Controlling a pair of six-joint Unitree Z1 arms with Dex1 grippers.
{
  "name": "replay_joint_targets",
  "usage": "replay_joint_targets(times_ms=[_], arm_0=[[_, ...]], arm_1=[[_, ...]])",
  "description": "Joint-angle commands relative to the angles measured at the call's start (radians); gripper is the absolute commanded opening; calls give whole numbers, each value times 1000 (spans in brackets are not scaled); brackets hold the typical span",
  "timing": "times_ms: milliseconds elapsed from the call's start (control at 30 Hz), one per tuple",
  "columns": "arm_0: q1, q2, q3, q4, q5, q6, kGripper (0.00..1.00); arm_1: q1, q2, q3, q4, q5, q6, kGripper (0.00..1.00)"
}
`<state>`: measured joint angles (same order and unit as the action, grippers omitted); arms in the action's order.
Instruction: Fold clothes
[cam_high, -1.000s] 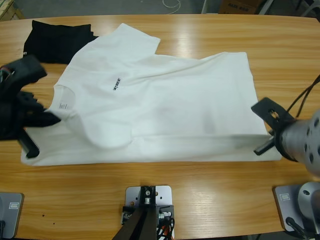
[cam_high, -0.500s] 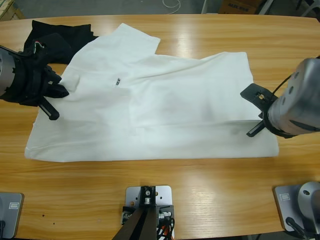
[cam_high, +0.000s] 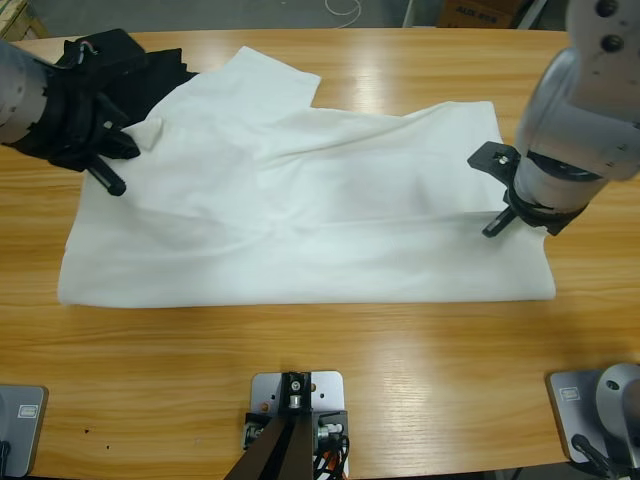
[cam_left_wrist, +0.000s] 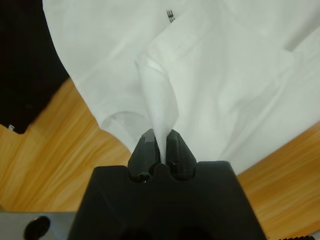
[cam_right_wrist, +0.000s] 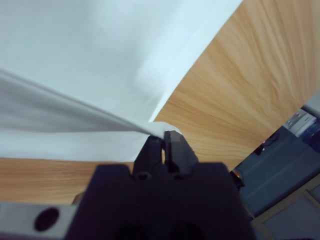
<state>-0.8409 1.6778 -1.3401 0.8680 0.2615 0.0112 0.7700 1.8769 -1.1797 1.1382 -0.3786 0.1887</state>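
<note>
Shirt (cam_high: 300, 210) lies spread on the counter (cam_high: 400, 380), partly folded lengthwise. Left hand (cam_left_wrist: 160, 145) pinches its neck end and right hand (cam_right_wrist: 162, 142) its hem end, evidently to carry the fold across together.

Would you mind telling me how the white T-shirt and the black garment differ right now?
The white T-shirt lies spread across the middle of the table; the black garment sits bunched at the far corner, partly under it. The T-shirt is much larger. Both grippers, left and right, pinch the T-shirt; neither holds the black garment. Both grippers are raised above the table.
</note>
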Motion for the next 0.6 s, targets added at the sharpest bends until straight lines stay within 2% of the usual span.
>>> replay_joint_targets(times_ms=[33,167,200,233,267,300,367,600], arm_0=[[16,92,-23,10,15,16,0],[16,89,-11,11,15,15,0],[16,87,-11,11,16,15,0],[16,84,-11,11,16,15,0],[16,82,-11,11,15,16,0],[16,80,-12,11,15,16,0],[16,78,-13,9,12,16,0],[17,87,33,-12,-105,62,0]], arm_1=[[-19,96,2,2,73,-25,0],[-24,109,4,19,73,-17,16],[-24,96,0,18,54,-8,324],[-24,73,-5,14,27,6,714],[-24,48,-6,14,-17,26,959],[-23,27,-7,17,-58,41,1000],[-23,-11,-12,21,-98,48,1000],[-23,-56,-3,51,-68,66,1000]])
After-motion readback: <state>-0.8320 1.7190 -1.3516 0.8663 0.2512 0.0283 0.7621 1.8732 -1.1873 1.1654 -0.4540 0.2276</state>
